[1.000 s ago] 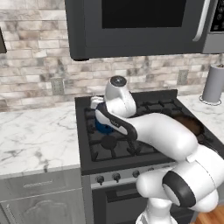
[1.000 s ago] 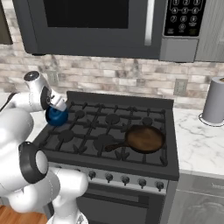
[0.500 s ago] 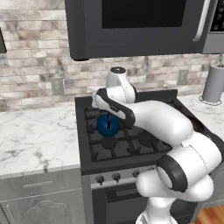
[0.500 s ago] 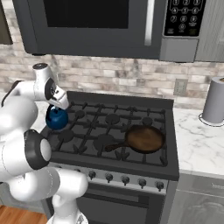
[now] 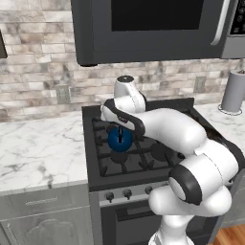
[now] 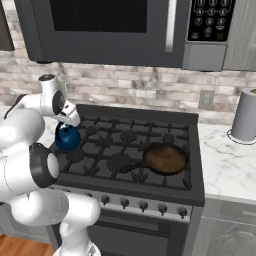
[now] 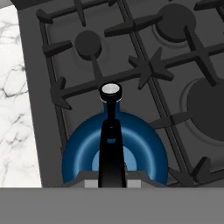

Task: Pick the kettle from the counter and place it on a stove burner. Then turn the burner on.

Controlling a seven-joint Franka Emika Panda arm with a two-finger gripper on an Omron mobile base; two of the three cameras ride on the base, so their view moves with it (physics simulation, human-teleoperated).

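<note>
— How is the kettle (image 5: 119, 139) seen?

— A small, glossy dark-blue ball is shown, with a thin black handle arching upright over it and a pale round knob at the handle's far end in the hand view. It is held just above the grate over the front-left stove burner (image 5: 120, 154), near the stove's left edge; whether its base touches the bars cannot be told.

— And the gripper (image 5: 120, 131)?

— It is seen closed down on the kettle's handle from above, the jaws drawn nearly together around the thin black bar. In the hand view the handle is seen running up between the fingertips.

— What is found nearby?

— A brown frying pan (image 6: 165, 158) is set on the front-right grate, well apart from the kettle. The white marble counter (image 5: 40, 148) is seen just to the left of the stove. A grey cylinder (image 6: 246, 115) is stood on the counter at the far right. A row of small knobs (image 6: 143, 205) is lined along the stove front.

— What is shown by one view and hidden in another?

— In the left base view the right side of the stove is covered by the arm, so the pan is given by the right base view. The rear-left burner (image 7: 88, 42) beyond the kettle is shown plainly by the hand view.
</note>
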